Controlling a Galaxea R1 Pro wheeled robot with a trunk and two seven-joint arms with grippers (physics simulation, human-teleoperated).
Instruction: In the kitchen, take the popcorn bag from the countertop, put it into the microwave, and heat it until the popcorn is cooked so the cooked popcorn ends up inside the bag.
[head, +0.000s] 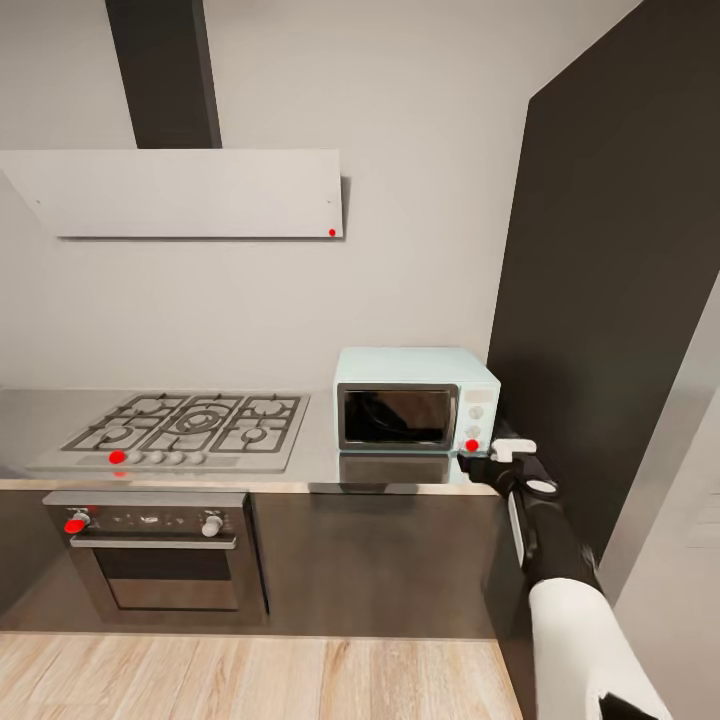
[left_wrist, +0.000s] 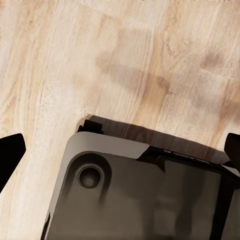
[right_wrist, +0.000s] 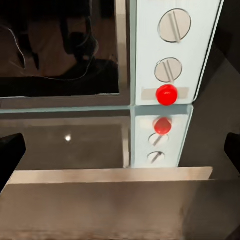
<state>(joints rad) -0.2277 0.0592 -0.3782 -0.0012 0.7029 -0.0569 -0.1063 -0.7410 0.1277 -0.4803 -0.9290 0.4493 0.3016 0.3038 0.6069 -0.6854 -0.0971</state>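
Facing shut microwave on countertop, right hand near its red button

The kitchen is seen from the head view at some distance, looking forward and slightly down at the wall, with the countertop, the microwave, the hob and the oven all taken in, and the wood floor at the bottom. The right wrist view is held close to the microwave's control panel, facing it level over the countertop's front edge; the red button is shared with the head view. The left wrist view is aimed straight down at the floor and the robot's dark base.
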